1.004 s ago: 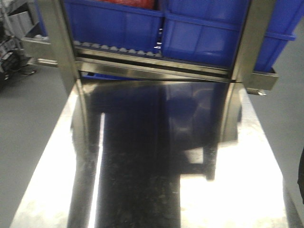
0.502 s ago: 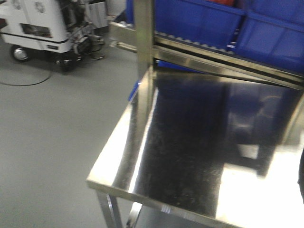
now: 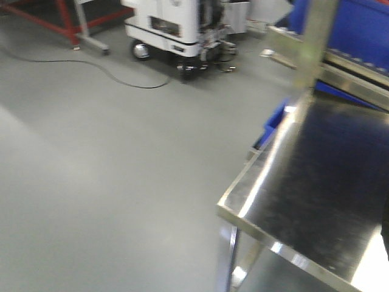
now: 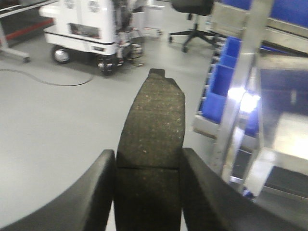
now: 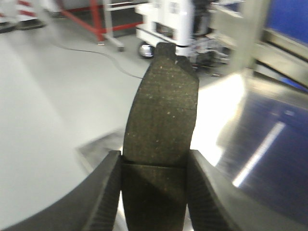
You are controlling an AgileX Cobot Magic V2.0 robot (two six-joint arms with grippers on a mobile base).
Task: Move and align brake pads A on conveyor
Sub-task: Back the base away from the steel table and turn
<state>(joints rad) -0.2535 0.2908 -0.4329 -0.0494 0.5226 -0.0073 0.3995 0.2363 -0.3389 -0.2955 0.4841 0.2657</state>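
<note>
Red frame [image 3: 61, 15]: far left of the front view, standing on the grey floor [image 3: 103, 182].
Cable [image 3: 115, 72]: lying loose on that floor, between frame and cart.
White wheeled cart [image 3: 173, 27]: parked at the back, left of centre; blurred.
Steel table [image 3: 316, 201]: right side of the front view, shiny top, seen at a slant from one corner.
Blue bins [image 3: 358, 24]: top right, behind the table's upright post.
Conveyor: in none of the views; whereabouts impossible to tell.
Left gripper [image 4: 148, 166]: fingers [image 4: 98, 183] pressed against the long edges of the left pad [image 4: 154, 115], pinching it near the groove.
Left pad: dark and speckled, slightly curved, notched tip pointing away from the wrist toward the cart; hanging over open floor, touching nothing but the fingers.
Right gripper [image 5: 155, 168]: fingers [image 5: 108, 187] likewise clamped on the long edges of the right pad [image 5: 163, 110], just at the groove.
Right pad: same dark speckled face, tip pointing away from the wrist; carried above the table's edge and the floor beside it, apart from both.
Done, by the look of it: two pads picked up, one per gripper, both firmly seated between the fingers.
Left to do: reaching the conveyor, laying both pads on the belt, squaring them up.
Other two pads: not in view, so placed or unplaced cannot be told.
Stage, as a judgement: in transit, with placing and aligning of these two yet to come.
</note>
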